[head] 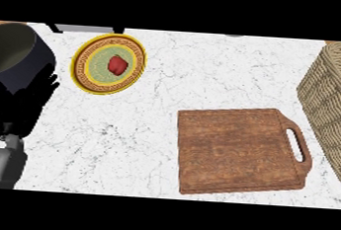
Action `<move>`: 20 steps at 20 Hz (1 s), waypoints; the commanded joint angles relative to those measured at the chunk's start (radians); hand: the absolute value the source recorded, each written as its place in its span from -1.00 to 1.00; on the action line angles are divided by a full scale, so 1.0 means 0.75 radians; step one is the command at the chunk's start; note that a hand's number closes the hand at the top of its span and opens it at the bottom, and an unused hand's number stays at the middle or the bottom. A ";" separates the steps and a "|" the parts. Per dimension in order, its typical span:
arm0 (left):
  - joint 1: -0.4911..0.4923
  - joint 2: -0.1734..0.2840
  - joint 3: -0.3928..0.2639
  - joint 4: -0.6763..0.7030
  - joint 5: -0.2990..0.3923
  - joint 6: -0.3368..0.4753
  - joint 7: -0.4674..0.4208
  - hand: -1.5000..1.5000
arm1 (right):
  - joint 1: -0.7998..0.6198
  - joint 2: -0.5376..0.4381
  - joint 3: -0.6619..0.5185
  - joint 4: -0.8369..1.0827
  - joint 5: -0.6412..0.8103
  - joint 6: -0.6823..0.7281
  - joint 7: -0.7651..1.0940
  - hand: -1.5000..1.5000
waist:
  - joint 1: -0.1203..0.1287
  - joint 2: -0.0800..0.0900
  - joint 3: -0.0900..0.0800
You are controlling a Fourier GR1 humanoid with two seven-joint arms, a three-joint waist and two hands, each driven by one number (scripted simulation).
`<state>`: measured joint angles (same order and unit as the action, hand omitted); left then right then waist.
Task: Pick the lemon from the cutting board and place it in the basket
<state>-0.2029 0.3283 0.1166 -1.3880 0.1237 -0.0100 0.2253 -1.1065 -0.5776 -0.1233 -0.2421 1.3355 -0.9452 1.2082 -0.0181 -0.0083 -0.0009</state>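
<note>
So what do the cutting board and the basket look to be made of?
Cutting board: apparently wood, matte brown with mottled grain and a cut-out handle slot. Basket: seemingly woven wicker, tan strands in visible rows.

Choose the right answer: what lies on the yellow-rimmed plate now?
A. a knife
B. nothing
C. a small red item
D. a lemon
C: a small red item sits in the middle of the plate, while the cutting board shows only bare wood and no lemon.
</note>
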 commanded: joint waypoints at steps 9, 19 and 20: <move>0.023 0.017 0.024 -0.031 0.004 -0.010 0.040 0.00 | 0.134 -0.077 -0.114 -0.323 0.051 -0.267 0.204 -1.00 | -0.027 -0.014 -0.002; 0.097 0.027 0.084 0.032 0.013 -0.003 -0.022 0.00 | 0.362 0.006 -0.348 -0.705 -0.041 -0.328 0.090 -1.00 | -0.132 -0.051 -0.006; 0.141 0.006 0.070 0.021 -0.007 0.010 -0.059 0.00 | 0.411 0.039 -0.363 -0.749 -0.073 -0.326 0.082 -1.00 | -0.127 -0.052 -0.005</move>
<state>-0.1321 0.3368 0.1619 -1.3768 0.1255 -0.0089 0.2087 -0.8738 -0.5986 -0.3585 -0.6890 1.3174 -1.1596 1.1790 -0.0936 -0.0391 -0.0047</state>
